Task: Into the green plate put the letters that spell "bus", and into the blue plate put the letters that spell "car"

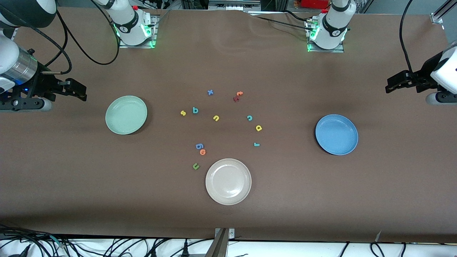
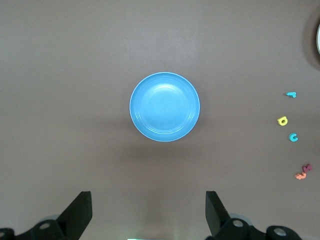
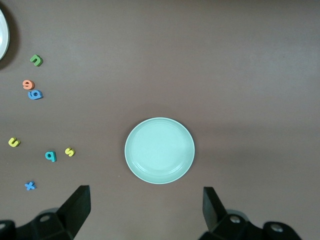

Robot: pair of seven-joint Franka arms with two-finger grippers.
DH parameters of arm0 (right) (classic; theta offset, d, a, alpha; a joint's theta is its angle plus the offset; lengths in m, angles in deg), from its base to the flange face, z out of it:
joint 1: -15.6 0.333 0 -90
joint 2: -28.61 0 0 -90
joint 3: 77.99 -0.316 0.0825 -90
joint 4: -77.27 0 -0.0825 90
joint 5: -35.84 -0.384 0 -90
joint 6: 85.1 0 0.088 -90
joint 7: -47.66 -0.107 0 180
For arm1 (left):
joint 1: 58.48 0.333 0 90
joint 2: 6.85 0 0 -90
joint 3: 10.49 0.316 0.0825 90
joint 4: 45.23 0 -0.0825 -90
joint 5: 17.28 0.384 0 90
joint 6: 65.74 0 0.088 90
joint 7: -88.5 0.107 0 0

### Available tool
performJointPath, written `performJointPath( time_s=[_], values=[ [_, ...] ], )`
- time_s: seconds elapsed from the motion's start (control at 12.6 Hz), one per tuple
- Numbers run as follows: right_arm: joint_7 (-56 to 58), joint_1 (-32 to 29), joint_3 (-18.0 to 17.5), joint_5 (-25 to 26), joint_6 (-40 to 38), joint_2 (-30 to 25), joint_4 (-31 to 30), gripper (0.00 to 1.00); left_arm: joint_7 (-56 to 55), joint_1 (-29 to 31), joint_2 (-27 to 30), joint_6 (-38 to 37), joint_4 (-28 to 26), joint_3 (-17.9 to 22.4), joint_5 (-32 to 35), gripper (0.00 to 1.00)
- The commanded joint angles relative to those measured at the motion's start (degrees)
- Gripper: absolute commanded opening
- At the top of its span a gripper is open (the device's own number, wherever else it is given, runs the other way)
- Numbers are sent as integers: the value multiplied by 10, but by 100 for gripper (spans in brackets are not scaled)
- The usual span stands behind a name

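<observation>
Cables trail below brown table; both grippers' fingers spread, empty.

Counter: matt brown sheet, looks like paper or thin cloth, w/ faint creases.

Green plate under the right hand: smooth, semi-gloss, plastic-looking, soft sheen on rim. Blue plate under the left hand: same smooth finish, faint ring highlights.

Beige plate: glossier, light glare in the middle.

Letters, e.g. yellow s, teal b, teal c: matt, foam-like, no shine.

Both hands: matt black plastic fingers. Arm shells glossy white; right wrist has a brushed-metal band.
</observation>
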Motion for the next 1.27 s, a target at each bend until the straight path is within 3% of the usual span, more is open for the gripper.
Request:
performJointPath(
  time_s=[0.0,0.63,1.19],
  values=[
    [-4,-1,0,-3,-2,-9,-11,99,11,1,2,4,-3,-1,-2,100],
    [-129,32,-13,-8,-8,7,-16,96,10,1,1,4,-3,-1,-3,100],
    [-286,108,-15,-9,5,30,-36,98,11,-18,-54,4,-5,-8,-2,100]
  ],
)
